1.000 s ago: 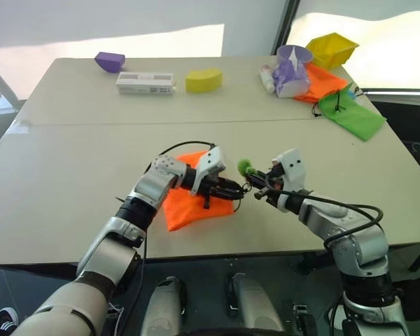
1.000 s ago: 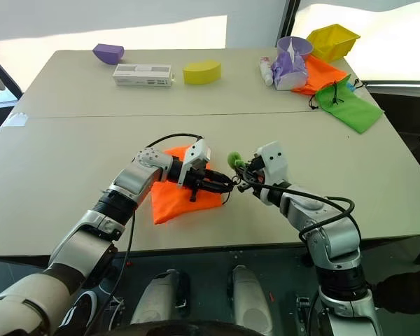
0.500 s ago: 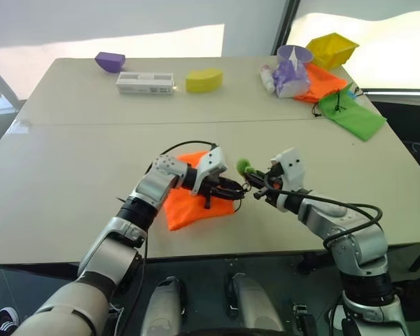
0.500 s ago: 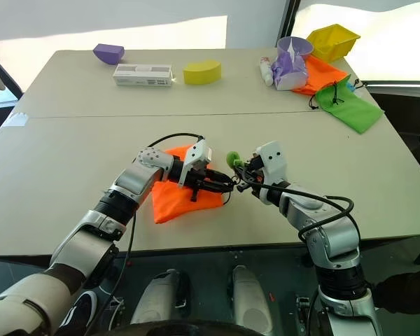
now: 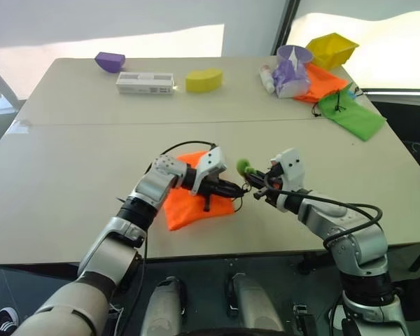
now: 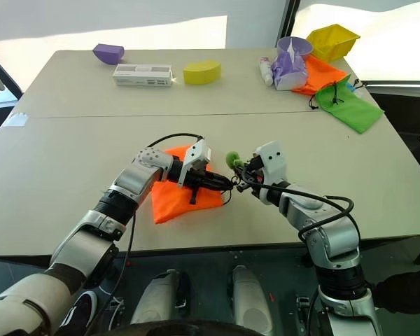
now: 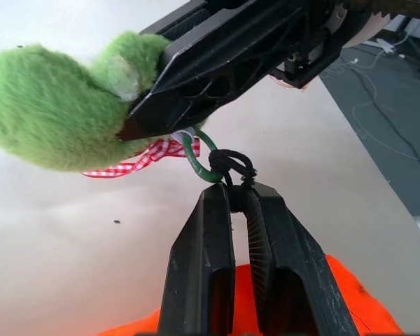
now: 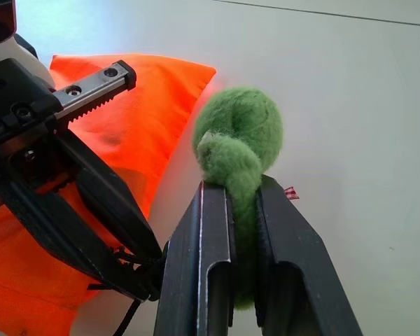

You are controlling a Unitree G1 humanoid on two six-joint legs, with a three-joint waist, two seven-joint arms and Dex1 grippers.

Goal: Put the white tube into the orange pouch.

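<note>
Right end effector (image 8: pixel 231 231) clamps the green ball (image 8: pixel 238 136); left end effector (image 7: pixel 241 210) pinches the black cord (image 7: pixel 232 162) above the orange pouch (image 6: pixel 185 194) on the tabletop (image 6: pixel 70 147).

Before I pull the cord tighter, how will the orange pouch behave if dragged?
The orange pouch looks like soft, rumpled fabric, so it will probably bunch and slide rather than hold shape. It lies low and slack, so it is likely light and may lift with the black cord.

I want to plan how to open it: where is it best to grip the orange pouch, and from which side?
Judging by its pose, grip the orange pouch by the fabric rim at its gathered mouth, approaching from the robot's right. That end faces the grippers; the left gripper pinches the black cord there, the right gripper the green ball.
</note>
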